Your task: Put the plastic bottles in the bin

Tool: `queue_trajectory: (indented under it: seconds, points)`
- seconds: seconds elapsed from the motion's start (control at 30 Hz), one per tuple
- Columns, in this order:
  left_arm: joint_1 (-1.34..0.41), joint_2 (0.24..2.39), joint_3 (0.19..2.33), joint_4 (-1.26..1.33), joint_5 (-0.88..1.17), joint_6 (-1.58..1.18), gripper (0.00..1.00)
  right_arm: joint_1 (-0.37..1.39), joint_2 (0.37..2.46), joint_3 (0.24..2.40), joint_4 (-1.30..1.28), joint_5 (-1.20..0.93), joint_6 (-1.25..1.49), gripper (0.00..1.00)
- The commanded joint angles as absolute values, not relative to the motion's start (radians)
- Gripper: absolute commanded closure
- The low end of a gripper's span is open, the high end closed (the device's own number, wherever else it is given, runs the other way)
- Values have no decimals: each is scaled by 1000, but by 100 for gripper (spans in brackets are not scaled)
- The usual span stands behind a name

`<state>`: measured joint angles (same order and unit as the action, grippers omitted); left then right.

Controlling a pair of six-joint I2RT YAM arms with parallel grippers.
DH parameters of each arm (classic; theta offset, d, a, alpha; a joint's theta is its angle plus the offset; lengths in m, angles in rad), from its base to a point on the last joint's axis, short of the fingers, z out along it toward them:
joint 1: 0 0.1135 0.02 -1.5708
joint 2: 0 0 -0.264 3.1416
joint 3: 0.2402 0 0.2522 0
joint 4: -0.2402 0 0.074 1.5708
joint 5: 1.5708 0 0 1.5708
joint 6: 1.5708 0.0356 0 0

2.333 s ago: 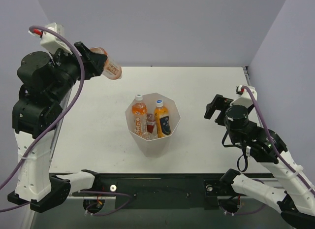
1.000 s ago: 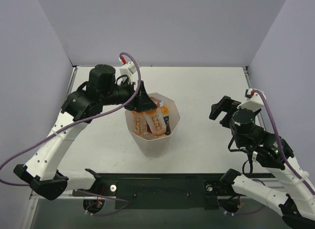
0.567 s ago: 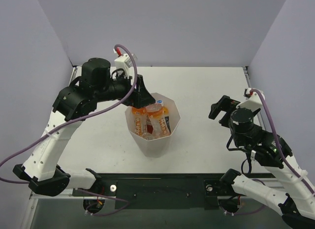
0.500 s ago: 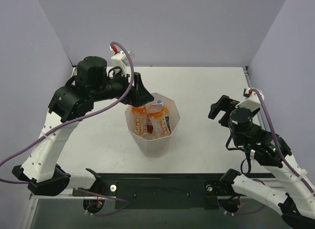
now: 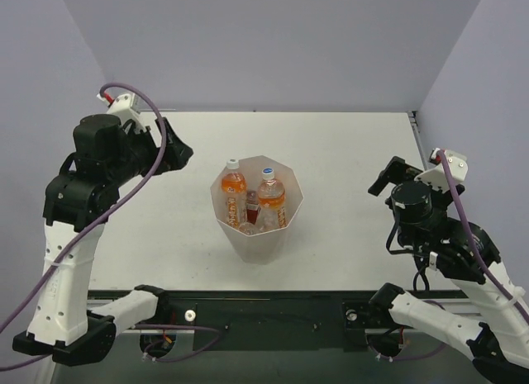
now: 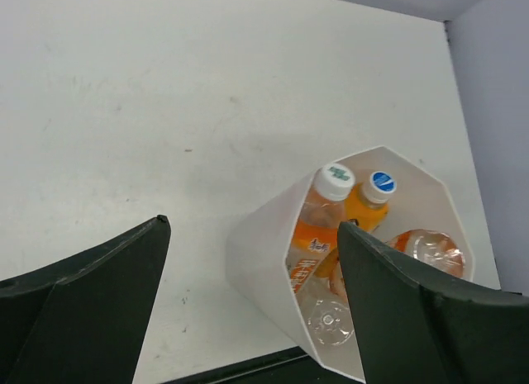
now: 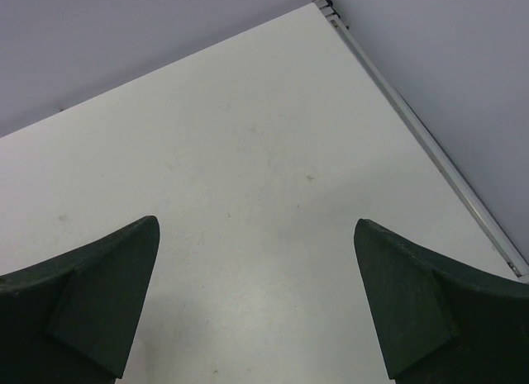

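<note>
The white faceted bin [image 5: 281, 235] stands at the table's middle and holds several plastic bottles [image 5: 234, 188] with orange liquid; one lies upturned on top [image 5: 271, 197]. In the left wrist view the bin [image 6: 263, 256] shows the bottles [image 6: 324, 215] inside, with a white cap and a blue-marked cap uppermost. My left gripper [image 5: 178, 153] is open and empty, raised up and to the left of the bin; its jaws stand wide apart in the left wrist view [image 6: 252, 305]. My right gripper [image 5: 395, 171] is open and empty over bare table at the right [image 7: 256, 297].
The white table [image 5: 355, 144] is walled by grey panels at the back and both sides. A metal rail [image 7: 421, 136] runs along the right edge. The black arm mount bar [image 5: 273, 314] lies at the near edge.
My left gripper was over the bin with a bottle, let it go into the bin, then rose and drew back to the left, empty. The right arm shifted slightly right.
</note>
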<state>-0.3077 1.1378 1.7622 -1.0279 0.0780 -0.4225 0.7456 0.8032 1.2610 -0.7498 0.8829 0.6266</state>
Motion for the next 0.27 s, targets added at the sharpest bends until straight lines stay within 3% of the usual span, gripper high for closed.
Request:
queue_trajectory:
  seconds: [0.0, 0.23]
  points:
    - [-187, 1059, 1619, -937, 130, -457, 7, 742, 801, 1272, -814, 991, 672, 2]
    - [-160, 1048, 1540, -914, 179, -479, 5, 742, 838, 1298, -834, 991, 681, 2]
